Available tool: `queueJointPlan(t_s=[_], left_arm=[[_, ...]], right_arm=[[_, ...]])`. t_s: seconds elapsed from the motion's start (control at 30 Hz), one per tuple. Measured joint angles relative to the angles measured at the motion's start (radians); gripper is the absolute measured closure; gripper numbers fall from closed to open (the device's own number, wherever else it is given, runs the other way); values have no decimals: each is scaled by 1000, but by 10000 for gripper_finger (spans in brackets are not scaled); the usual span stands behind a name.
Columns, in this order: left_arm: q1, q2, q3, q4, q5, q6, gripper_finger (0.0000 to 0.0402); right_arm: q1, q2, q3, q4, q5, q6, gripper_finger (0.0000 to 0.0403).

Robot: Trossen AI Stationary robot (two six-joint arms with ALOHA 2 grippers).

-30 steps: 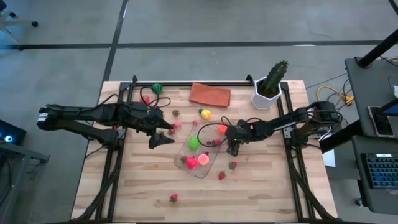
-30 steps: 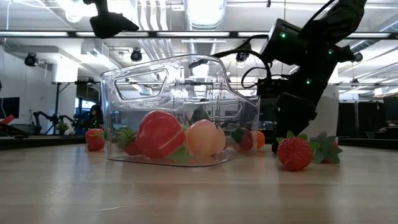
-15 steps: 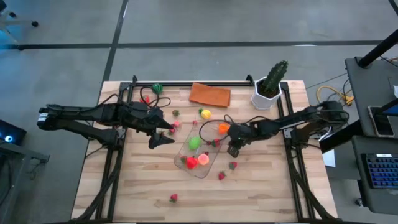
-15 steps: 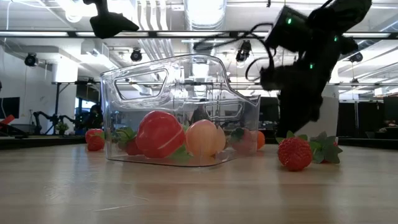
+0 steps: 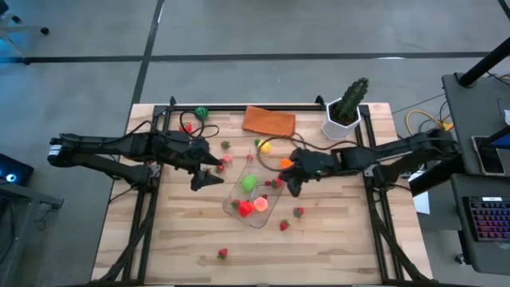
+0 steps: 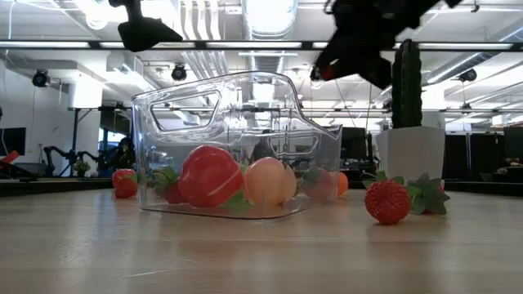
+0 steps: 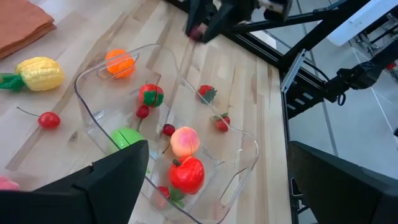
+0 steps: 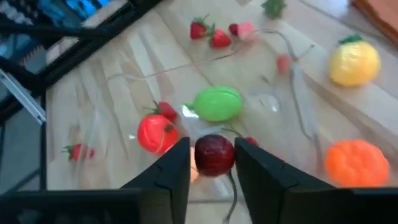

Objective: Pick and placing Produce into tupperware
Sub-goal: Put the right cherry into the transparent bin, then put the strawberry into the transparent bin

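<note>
The clear tupperware [image 5: 256, 196] lies mid-table and holds a green fruit [image 5: 249, 182], a red one [image 5: 245, 209], a peach [image 5: 260, 204] and small red pieces. It also shows in the low view [image 6: 237, 147]. More produce lies on the table around it: a yellow fruit [image 5: 262, 146], an orange one [image 5: 284, 164] and strawberries [image 5: 298, 212]. My right gripper [image 5: 291, 185] hangs over the tupperware's right rim, shut on a dark red cherry [image 8: 214, 154]. My left gripper [image 5: 209, 174] is open and empty, left of the tupperware. My right gripper pinches the dark red cherry by its two sides [image 8: 200, 155] between its two fingers [image 8: 177, 163]. The fingers slant down from the table's right side. The cherry is lifted clear above the tupperware, and its thin stem [image 8: 232, 186] hangs below it.
A folded orange cloth [image 5: 269, 120] and a cactus in a white pot [image 5: 346, 112] stand at the far edge. A strawberry [image 6: 386, 201] lies right of the tupperware, another [image 5: 222, 253] near the front edge. Black frame rails run along both table sides.
My right gripper has risen from the table beside the tupperware's right side and gone a little toward the table's left, over the tupperware's rim. In the low view it has gone up near the picture's top, which uncovers the cactus pot behind it.
</note>
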Motion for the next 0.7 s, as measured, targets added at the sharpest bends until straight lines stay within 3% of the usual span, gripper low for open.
queueJointPlan(t_s=[0.17,0.33,0.5,0.7], left_arm=[[0,0,0,5,0,-1,34],[0,0,0,7,0,-1,34],[0,19,-1,5,0,-1,34],[-1,63,-1,4,38,-50,34]], right_arm=[[2,197,169,-46,-94,-48,238],[11,329,326,-284,-60,-61,182],[42,330,405,-432,33,-83,139],[119,222,387,-601,102,-6,120]])
